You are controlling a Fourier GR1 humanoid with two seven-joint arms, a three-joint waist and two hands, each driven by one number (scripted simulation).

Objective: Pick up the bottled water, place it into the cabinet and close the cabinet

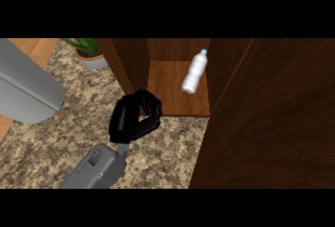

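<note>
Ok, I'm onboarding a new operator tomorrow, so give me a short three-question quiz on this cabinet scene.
1. True or false: the water bottle stands upright on the counter.
2. What does the right hand hold? A) the bottle B) a cup C) nothing
3. Fill in: the potted plant sits to the ____ of the cabinet.
Key: 1 false, it lies on its side inside the open cabinet; 2 C; 3 left.

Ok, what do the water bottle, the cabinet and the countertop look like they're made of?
The water bottle looks like clear plastic: ribbed whitish body, teal cap. The cabinet looks like dark brown wood or veneer, faint grain, matte. The countertop is speckled beige-brown, probably granite-like stone.
</note>
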